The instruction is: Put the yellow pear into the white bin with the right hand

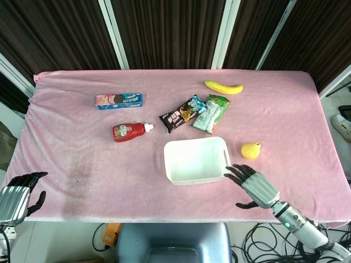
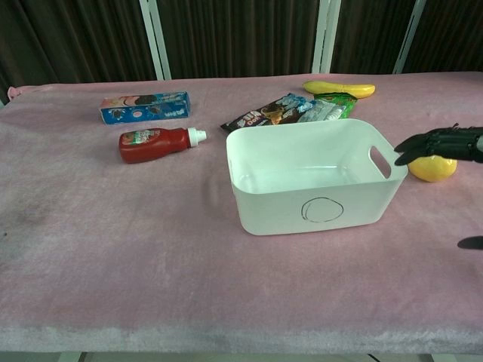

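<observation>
Right hand [image 1: 253,183] empty, fingers spread, hovering lower right just short of yellow pear [image 1: 250,150]. Risk judged: rounded pear rolling off on contact, or fingers clipping white bin [image 1: 195,176] wall just beside it.

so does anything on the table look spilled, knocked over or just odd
Nothing looks spilled or damaged. The red sauce bottle lies on its side with its cap on, the white bin sits upright and empty, and the yellow pear rests beside it. A darker patch marks the pink cloth at the front left.

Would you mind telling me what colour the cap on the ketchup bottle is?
White, on the red ketchup bottle; the chest view shows it best.
</observation>
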Tool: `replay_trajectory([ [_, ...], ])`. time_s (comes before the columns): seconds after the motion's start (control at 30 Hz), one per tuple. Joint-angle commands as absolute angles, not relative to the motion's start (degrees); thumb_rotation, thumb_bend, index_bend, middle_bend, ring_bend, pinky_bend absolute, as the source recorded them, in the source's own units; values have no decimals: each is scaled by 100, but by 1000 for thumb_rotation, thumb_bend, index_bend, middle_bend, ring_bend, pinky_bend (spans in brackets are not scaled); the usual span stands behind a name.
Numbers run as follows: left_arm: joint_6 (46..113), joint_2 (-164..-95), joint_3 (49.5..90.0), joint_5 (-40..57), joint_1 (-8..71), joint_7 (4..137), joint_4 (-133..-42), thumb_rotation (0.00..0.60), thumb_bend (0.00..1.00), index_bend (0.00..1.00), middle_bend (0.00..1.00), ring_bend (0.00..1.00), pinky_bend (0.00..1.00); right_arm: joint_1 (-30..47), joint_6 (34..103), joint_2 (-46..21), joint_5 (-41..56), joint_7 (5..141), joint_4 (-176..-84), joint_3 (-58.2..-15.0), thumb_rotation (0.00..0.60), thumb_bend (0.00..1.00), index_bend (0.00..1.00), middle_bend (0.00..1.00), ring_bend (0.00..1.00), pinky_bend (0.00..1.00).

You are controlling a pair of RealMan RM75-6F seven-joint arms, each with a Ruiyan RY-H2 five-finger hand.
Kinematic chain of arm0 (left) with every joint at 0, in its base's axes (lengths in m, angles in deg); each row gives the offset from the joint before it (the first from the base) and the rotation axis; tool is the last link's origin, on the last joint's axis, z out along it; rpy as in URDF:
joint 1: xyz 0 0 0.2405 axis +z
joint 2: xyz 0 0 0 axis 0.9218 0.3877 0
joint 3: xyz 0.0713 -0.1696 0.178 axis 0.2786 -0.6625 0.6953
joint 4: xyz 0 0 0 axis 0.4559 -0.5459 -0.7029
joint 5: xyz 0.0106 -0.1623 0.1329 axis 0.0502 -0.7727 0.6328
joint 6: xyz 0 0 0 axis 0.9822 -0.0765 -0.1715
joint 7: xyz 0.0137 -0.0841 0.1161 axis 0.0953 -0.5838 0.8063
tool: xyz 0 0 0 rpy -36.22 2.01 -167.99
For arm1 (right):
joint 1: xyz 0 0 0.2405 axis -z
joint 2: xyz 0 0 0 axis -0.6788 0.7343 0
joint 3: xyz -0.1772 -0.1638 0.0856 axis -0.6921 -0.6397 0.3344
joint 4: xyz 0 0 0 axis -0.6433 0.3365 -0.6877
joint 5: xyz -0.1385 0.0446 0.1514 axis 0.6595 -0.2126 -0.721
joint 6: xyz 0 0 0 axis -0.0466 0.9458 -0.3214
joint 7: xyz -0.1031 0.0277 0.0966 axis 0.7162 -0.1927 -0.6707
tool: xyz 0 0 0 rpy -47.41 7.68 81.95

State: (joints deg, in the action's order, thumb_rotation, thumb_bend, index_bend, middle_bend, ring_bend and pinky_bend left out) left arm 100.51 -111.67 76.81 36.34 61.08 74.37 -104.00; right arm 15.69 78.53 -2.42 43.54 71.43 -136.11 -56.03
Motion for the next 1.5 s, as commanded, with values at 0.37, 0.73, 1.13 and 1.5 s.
replay_trajectory([
  [0.37,10022,-11167,7683,3616,6101,7460,-10405,600,449,277,328,307,344,1297,6975,-919,3017,6413,-12242,-4479,600,262,279,203,138,300],
  [0.73,10017,-11166,7683,3606,6101,7476,-10407,600,448,277,328,307,344,1004,6109,-1523,2512,6324,-11339,-4220,600,262,240,202,138,300],
  [1.13,10023,-11169,7682,3590,6111,7504,-10414,600,448,277,328,306,343,859,5485,-1973,2141,6506,-10661,-4094,600,262,267,203,185,337],
  [1.5,10052,-11159,7670,3576,6127,7472,-10412,600,448,277,328,307,343,813,5349,-2599,2070,6496,-9631,-4040,600,451,589,416,531,669],
])
